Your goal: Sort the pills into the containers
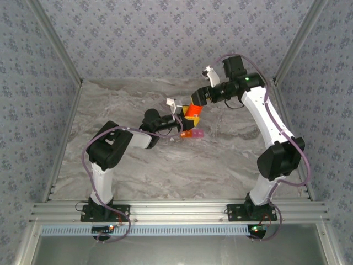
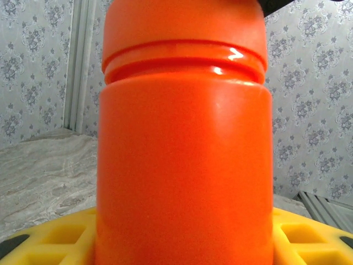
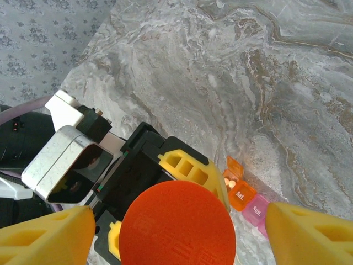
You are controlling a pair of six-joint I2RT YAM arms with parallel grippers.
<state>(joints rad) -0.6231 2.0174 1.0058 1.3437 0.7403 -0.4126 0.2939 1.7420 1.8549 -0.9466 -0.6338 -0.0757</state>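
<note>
Early. Left claw [image 2: 182, 238] holds orange bottle [image 2: 182, 165], cap [image 3: 176, 234] on; right claw [image 3: 179, 218] wide astride cap. Pill box [image 3: 248, 201] on bench [image 3: 220, 83]; sorting seemingly ahead.

The pill box [image 3: 247, 200], lying just beside one yellow finger [image 3: 309, 234] of the right gripper [image 3: 179, 234], carries white day labels: "Sat" on its orange cell [image 3: 238, 191] and "Sun" on its pink cell [image 3: 257, 211]. Between that gripper's fingers, the lid [image 3: 177, 225] of the orange bottle [image 2: 185, 176] bears raised lettering too faint to read.

Arms [image 1: 263, 113] white, black joints [image 1: 278, 160]; cables [image 1: 84, 156] seemingly lilac; claw fingers [image 3: 47, 237] yellow.
</note>
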